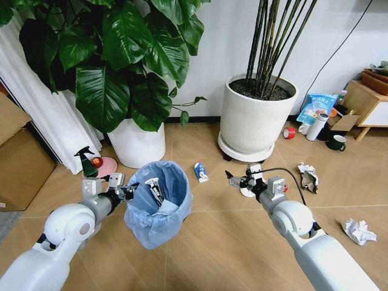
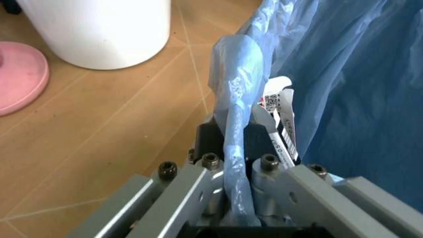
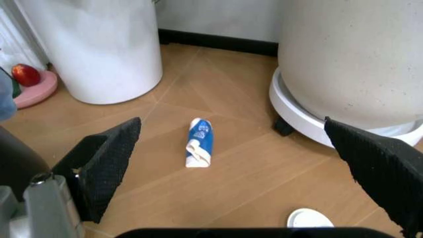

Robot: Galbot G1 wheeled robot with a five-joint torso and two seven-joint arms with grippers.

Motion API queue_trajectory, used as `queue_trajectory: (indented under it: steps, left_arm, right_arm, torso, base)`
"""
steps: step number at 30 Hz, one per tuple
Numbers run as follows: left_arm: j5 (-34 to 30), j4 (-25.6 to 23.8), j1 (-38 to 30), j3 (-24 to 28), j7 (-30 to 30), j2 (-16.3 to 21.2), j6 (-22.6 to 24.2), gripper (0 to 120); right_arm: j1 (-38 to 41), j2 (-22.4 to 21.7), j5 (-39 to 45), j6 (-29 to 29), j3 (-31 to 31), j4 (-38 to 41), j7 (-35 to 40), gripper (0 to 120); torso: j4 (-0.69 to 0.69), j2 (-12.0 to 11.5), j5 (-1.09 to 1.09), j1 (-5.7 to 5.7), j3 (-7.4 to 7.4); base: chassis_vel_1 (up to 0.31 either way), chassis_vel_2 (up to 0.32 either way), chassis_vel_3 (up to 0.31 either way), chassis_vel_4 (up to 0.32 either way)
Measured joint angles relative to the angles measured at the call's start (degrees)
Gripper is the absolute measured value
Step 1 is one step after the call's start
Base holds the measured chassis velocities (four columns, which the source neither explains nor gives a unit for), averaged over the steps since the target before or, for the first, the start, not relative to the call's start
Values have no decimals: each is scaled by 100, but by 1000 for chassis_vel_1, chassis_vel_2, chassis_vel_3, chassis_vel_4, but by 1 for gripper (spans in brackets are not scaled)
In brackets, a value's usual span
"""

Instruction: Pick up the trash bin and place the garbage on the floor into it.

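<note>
The left gripper (image 1: pixel 128 190) is holding the bin (image 1: pixel 159 203) off the floor, fingers pinching its bag-covered rim at nine o'clock. The right gripper (image 1: pixel 235 180) is hovering with fingers spread wide, over the floor. A carton (image 3: pixel 198 148) is lying between the two pots, a white lid (image 3: pixel 309 219) nearby.

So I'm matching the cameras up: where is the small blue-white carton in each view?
Head view: the carton lies on the floor between the two white pots.
Left wrist view: not in it.
Right wrist view: centre floor, between the open right gripper's fingers.
Shared landmark: the smaller white pot.
</note>
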Motion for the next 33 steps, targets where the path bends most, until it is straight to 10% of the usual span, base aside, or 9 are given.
queue_trajectory:
  steps: [33]
  left_arm:
    - [35, 34, -26, -66, 208, 26, 0, 0]
  right_arm:
    - [84, 15, -58, 37, -130, -91, -34, 100]
  torso:
    - [-2, 0, 0, 1, 1]
  base:
    - [-134, 7, 131, -4]
